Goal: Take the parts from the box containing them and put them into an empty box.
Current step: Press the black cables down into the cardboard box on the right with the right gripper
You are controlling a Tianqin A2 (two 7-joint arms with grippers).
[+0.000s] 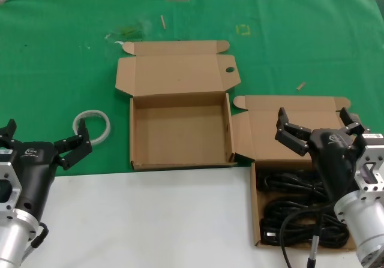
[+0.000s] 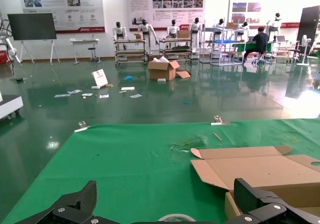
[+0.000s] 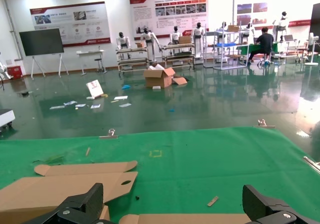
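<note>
The black power cords (image 1: 298, 211) lie coiled in the brown box at the right (image 1: 267, 137), whose lid stands open behind them. The empty box (image 1: 180, 127) sits open at the centre, its lid with a long tuck flap and a small hole laid back. My right gripper (image 1: 317, 126) is open and empty, hovering over the back of the cord box; its wrist view (image 3: 175, 202) shows the empty box's lid (image 3: 55, 190). My left gripper (image 1: 47, 137) is open and empty at the lower left, beside the white ring (image 1: 92, 126); it also shows in its wrist view (image 2: 167, 200).
The green cloth (image 1: 60, 58) covers the far half of the table, white surface (image 1: 132, 220) the near half. Small wooden scraps (image 1: 300, 86) lie on the cloth. The ring also shows in the left wrist view (image 2: 176, 217).
</note>
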